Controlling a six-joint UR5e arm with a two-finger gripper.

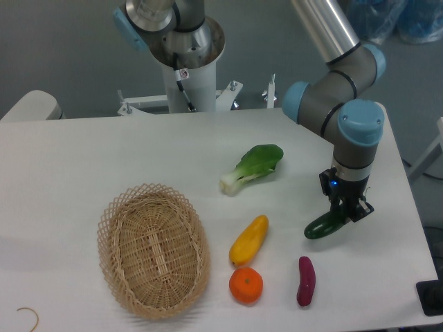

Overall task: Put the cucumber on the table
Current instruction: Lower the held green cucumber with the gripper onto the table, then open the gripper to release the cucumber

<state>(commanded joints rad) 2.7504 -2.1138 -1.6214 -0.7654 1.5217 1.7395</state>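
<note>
hanging tilted low over the table [104, 159], one cucumber [320, 225] is clamped at its upper end in the gripper [344, 210]. around it: one eggplant [305, 281], one yellow vegetable [249, 239], one orange [246, 286], one bok choy [252, 167], one wicker basket [153, 249].
</note>
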